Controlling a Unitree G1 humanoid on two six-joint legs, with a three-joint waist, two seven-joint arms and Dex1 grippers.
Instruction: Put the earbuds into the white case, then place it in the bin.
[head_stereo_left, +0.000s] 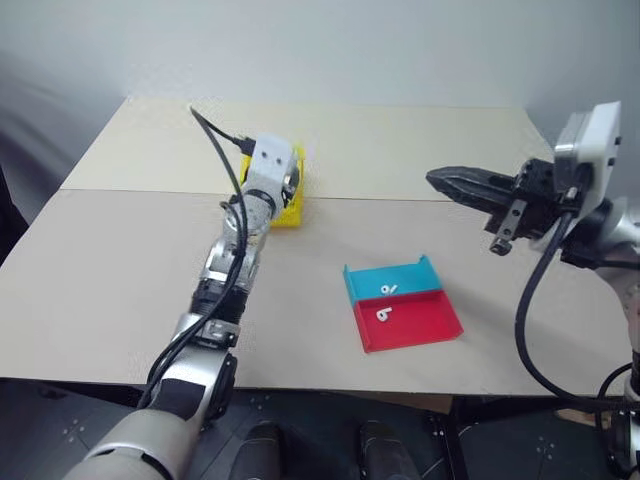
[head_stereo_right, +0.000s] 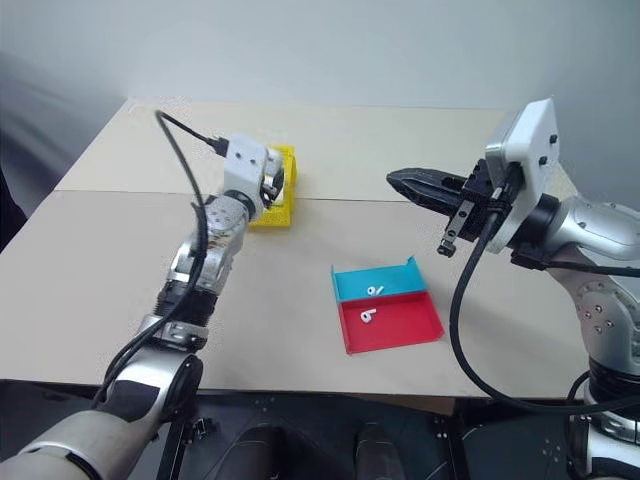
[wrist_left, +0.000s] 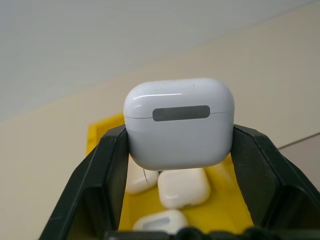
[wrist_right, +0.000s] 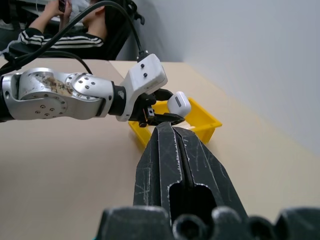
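My left gripper (wrist_left: 180, 137) is shut on the white case (wrist_left: 178, 125), lid closed, gripped by its sides just above the yellow bin (head_stereo_left: 290, 213) at the table's middle left. Other white cases (wrist_left: 183, 187) lie inside the bin. One earbud (head_stereo_left: 388, 289) lies in the blue tray (head_stereo_left: 405, 274) and another earbud (head_stereo_left: 383, 314) in the red tray (head_stereo_left: 425, 325) joined to it, right of centre. My right gripper (head_stereo_left: 437, 181) hangs shut and empty in the air above and behind the trays, pointing left toward the bin.
The tan table (head_stereo_left: 120, 270) stretches wide around the bin and trays. A black cable (head_stereo_left: 215, 135) arcs off my left wrist. A seated person (wrist_right: 60, 35) shows beyond the table's far side in the right wrist view.
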